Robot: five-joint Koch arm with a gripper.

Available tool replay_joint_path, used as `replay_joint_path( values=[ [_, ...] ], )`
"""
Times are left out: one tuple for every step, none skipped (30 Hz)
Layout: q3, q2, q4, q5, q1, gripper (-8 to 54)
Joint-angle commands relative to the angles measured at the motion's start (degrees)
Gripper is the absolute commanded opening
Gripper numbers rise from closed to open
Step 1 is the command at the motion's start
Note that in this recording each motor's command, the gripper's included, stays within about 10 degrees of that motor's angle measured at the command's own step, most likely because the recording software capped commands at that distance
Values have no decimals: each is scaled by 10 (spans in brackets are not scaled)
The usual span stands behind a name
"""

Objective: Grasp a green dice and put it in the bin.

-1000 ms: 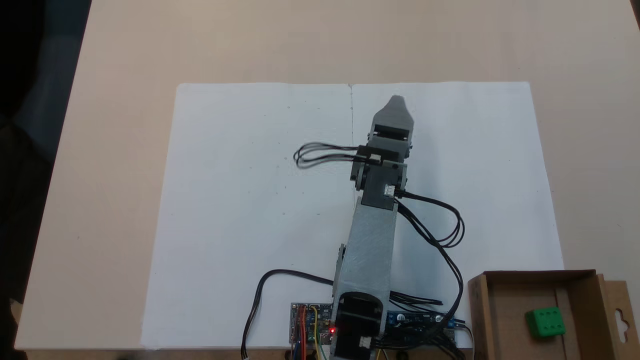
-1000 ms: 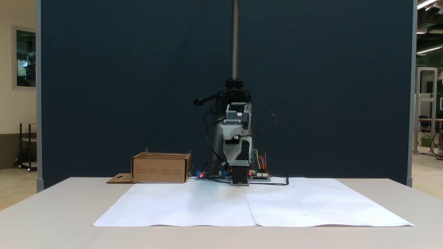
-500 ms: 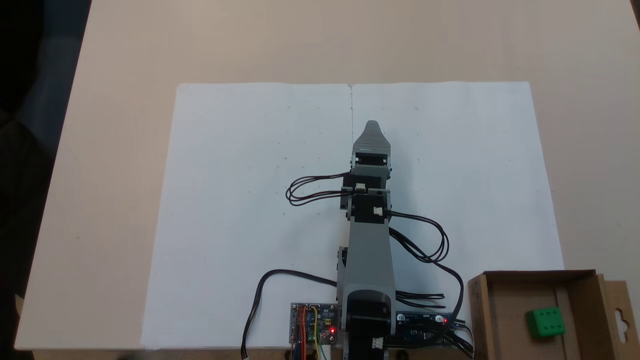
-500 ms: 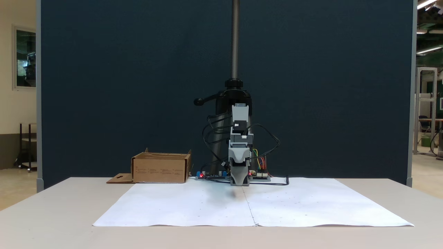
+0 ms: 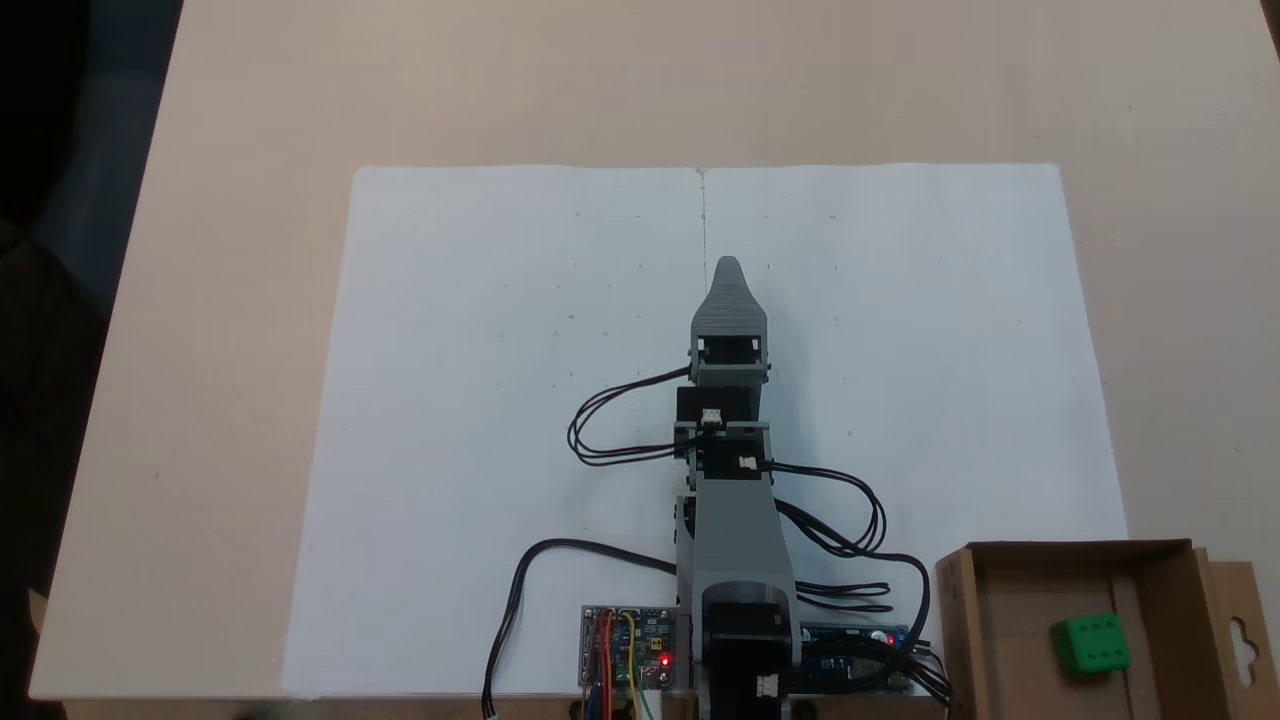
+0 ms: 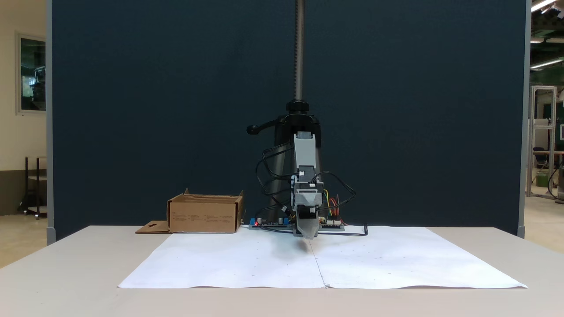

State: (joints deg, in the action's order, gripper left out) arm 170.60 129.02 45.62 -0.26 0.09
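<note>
The green dice (image 5: 1091, 645) is bright green w/ same-green dots, inside the brown cardboard bin (image 5: 1165, 580). Next to the bin, the paper sheets (image 5: 480, 400) are white w/ tiny dark specks. The table (image 5: 250, 100) under them is light tan. The arm (image 5: 735, 520) is grey w/ black parts & black wires. Behind the bin in a fixed view, the wall panel (image 6: 154, 88) is dark blue.

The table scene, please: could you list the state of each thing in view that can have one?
green dice: lying inside the bin, six-pip face up, nothing holding it.
bin: upright on the table, open-topped, side flap folded out flat.
hand: low over the white paper, holding nothing; open or shut cannot be told.
controller board: red light on.
</note>
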Motion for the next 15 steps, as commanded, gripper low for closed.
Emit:
replay_joint_path(
  values=[
    [10, 60, 95, -16, 6, 446],
    [18, 60, 118, -16, 6, 446],
    [25, 60, 137, -16, 6, 446],
    [33, 60, 155, -16, 6, 446],
    [38, 61, 172, -16, 6, 446],
    [43, 61, 189, -16, 6, 446],
    [50, 60, 205, -16, 6, 446],
    [55, 60, 219, -17, 6, 446],
    [59, 61, 235, -17, 6, 446],
    [62, 60, 249, -17, 6, 446],
    [65, 60, 265, -17, 6, 446],
    [67, 61, 279, -17, 6, 447],
    [69, 61, 292, -17, 6, 447],
    [72, 61, 305, -17, 6, 448],
    [76, 61, 318, -18, 6, 448]
  ],
)
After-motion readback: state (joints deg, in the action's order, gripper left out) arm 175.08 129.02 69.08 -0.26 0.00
